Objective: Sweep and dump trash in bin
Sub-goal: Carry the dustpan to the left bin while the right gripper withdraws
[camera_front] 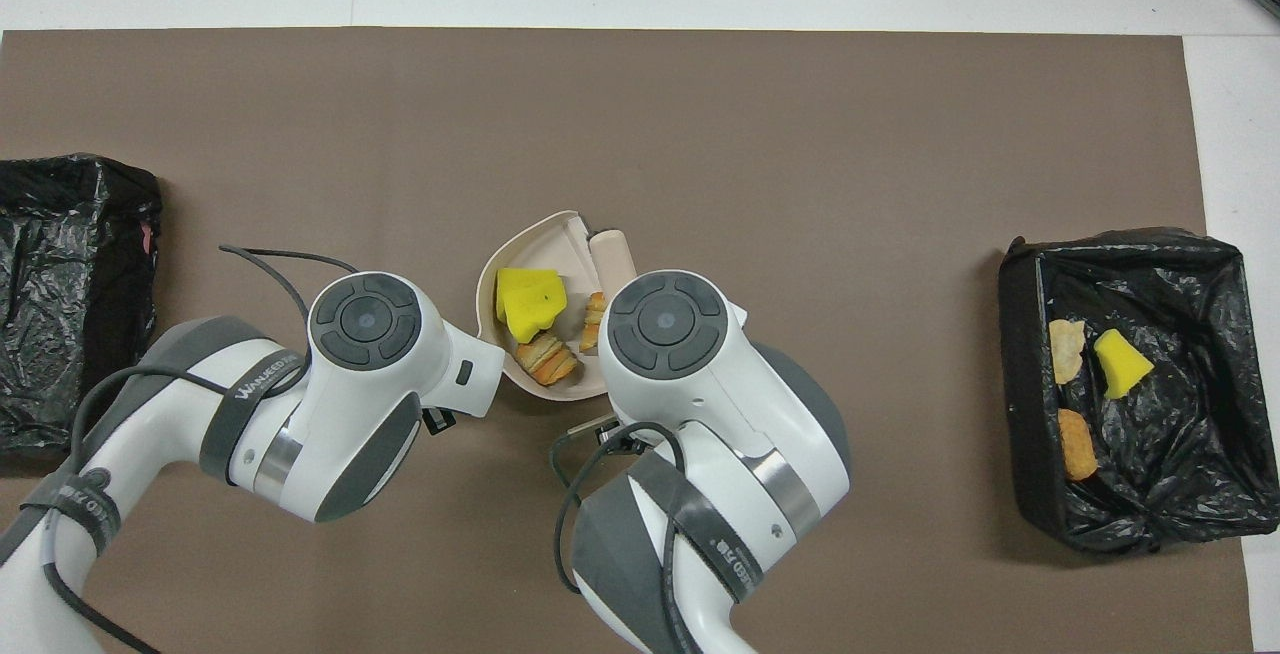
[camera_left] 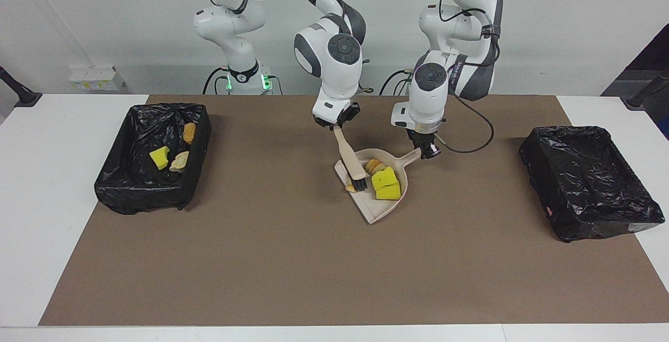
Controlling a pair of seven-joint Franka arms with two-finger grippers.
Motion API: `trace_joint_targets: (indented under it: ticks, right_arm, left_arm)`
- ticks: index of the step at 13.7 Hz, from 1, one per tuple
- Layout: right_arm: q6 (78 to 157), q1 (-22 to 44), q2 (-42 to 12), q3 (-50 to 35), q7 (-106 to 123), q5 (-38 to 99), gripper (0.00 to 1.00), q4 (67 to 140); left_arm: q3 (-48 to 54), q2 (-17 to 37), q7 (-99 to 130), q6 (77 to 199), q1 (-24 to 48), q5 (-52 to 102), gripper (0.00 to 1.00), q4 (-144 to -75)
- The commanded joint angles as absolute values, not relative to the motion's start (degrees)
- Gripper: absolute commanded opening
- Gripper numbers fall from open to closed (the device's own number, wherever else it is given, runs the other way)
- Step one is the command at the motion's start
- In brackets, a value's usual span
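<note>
A beige dustpan (camera_left: 379,209) lies mid-table, and my left gripper (camera_left: 427,151) is shut on its handle. In the pan sit trash pieces: yellow sponge chunks (camera_left: 385,183) (camera_front: 528,298) and a bread lump (camera_left: 373,166) (camera_front: 546,360). Another small lump (camera_left: 349,189) (camera_front: 593,318) lies at the pan's edge by the bristles. My right gripper (camera_left: 334,121) is shut on the wooden brush (camera_left: 347,155) (camera_front: 612,252), whose black bristles rest at the pan's edge toward the right arm's end. In the overhead view both wrists hide the fingertips.
A black-lined bin (camera_left: 141,198) (camera_front: 1020,384) at the right arm's end of the table holds a yellow chunk (camera_left: 159,157) and tan lumps. A second black-lined bin (camera_left: 585,216) (camera_front: 60,294) stands at the left arm's end. A brown mat (camera_left: 261,258) covers the table.
</note>
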State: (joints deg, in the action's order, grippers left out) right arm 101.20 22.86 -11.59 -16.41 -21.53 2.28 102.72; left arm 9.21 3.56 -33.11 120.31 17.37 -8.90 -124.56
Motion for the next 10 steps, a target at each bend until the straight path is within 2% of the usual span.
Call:
trace_joint_targets:
  ticks: [1,6,8,10]
  right_arm:
    - [96.6,21.5,-7.9,-16.6,-20.9,3.8,0.0,103.4]
    - [88.4,19.8,-5.5,-16.6,-23.0,3.9,0.0,104.1]
    - [87.9,19.7,-4.4,-16.5,-24.8,6.9,0.0,106.1]
    - [88.1,19.7,-2.6,-16.5,-25.1,8.5,0.0,108.8]
  left_arm:
    - [9.2,2.3,-33.6,120.9,14.3,-8.3,0.0,-124.1]
    - [8.8,-0.8,-39.9,119.4,9.7,-7.6,0.0,-123.1]
    - [8.8,-3.4,-43.3,118.0,6.3,-7.6,0.0,-122.8]
    - [8.6,-4.1,-48.9,112.4,2.7,-6.8,0.0,-118.8]
